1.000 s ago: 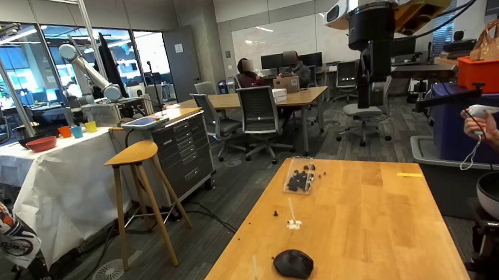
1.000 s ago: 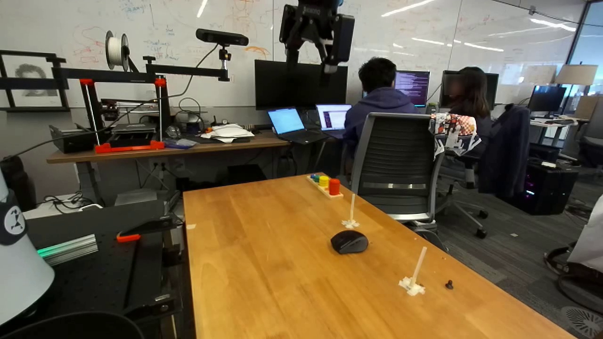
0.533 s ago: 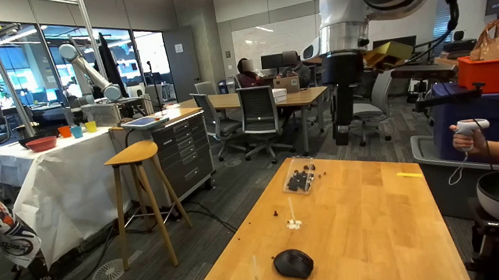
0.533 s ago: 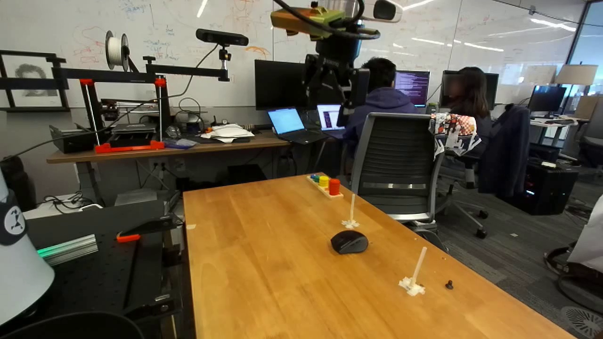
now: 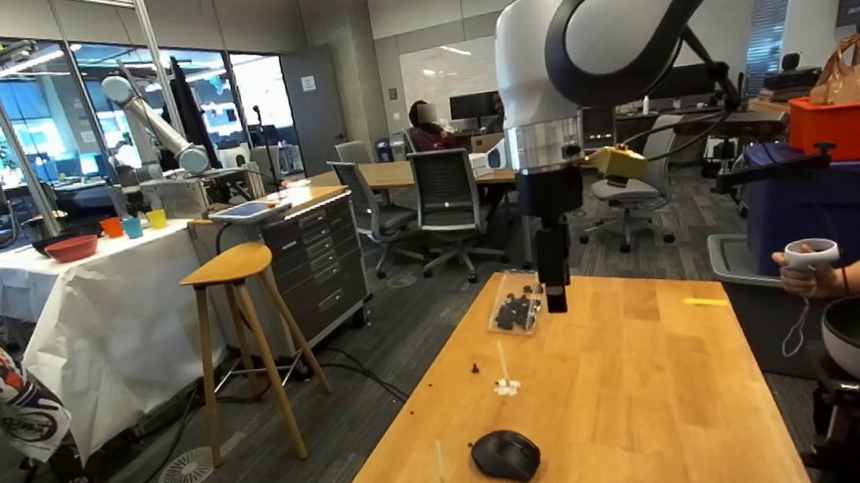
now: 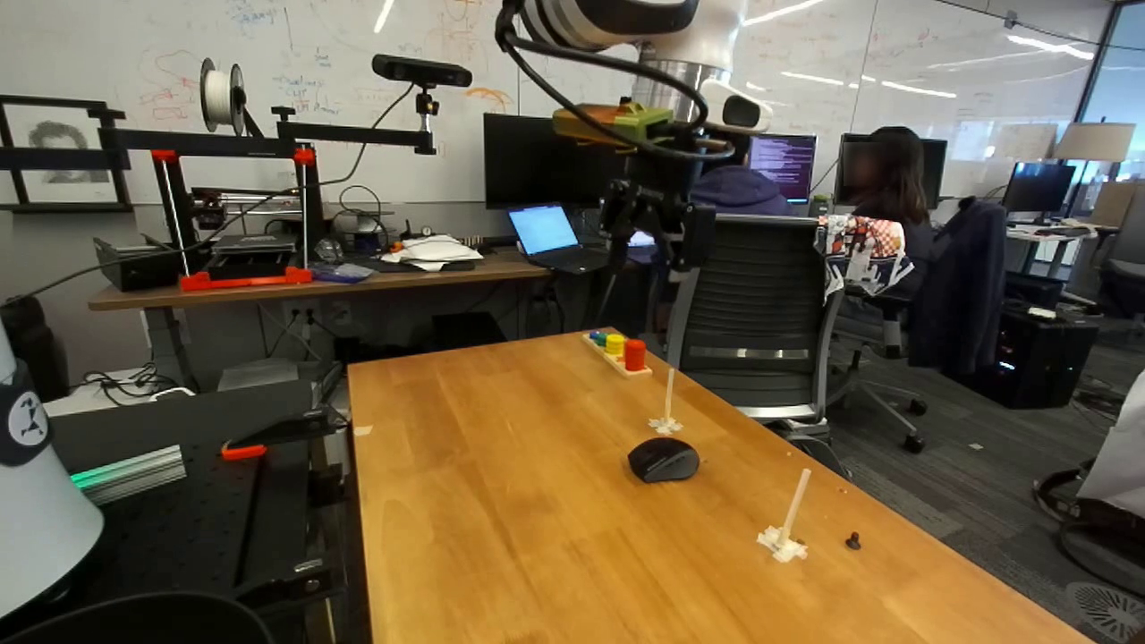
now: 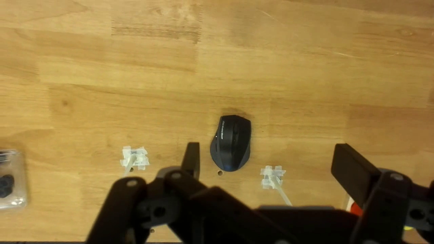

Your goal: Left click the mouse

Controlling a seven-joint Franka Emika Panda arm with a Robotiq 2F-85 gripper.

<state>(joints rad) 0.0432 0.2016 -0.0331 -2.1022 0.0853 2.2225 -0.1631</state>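
The black rounded mouse lies on the wooden table in both exterior views. In the wrist view the mouse is below the gripper, nearer the left finger than the right one, with its narrower end toward the top. My gripper is open and empty, its two fingers wide apart. In an exterior view the gripper hangs pointing down, well above the table. In an exterior view it is seen edge-on. Nothing touches the mouse.
Two thin upright sticks are taped to the table near the mouse. A clear box with dark bits and a toy with red and yellow pieces are at the table's ends. A small dark piece lies near one stick.
The arm has come down toward the table, moving left in one exterior view and right in the other. The gripper has stayed open. The mouse has not moved.
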